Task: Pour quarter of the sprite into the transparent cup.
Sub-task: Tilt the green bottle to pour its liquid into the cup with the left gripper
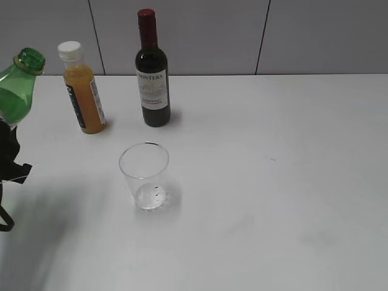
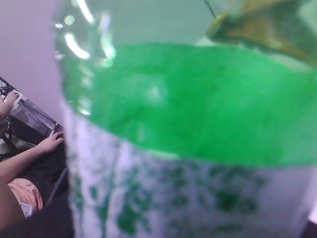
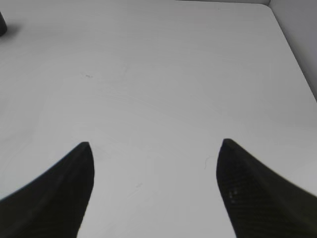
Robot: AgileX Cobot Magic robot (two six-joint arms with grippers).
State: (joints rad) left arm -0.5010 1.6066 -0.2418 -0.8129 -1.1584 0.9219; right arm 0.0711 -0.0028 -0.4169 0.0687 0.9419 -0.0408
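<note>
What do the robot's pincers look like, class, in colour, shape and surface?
The right pincer has two black, matte fingers that curve and taper to rounded tips, with a faint woven texture. The left pincer shows only partly at the exterior view's edge: black parts with a thin pale line across them. No markings are readable.

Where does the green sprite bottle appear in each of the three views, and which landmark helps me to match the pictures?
Exterior view: the sprite is at the far left edge, tilted, cap off, above the dark left gripper.
Left wrist view: it fills nearly the whole picture, very close and blurred, green above its pale label band.
Right wrist view: not in it; only the open right gripper over the white table.
Shared landmark: the white table, seen in the exterior and right wrist views.
</note>
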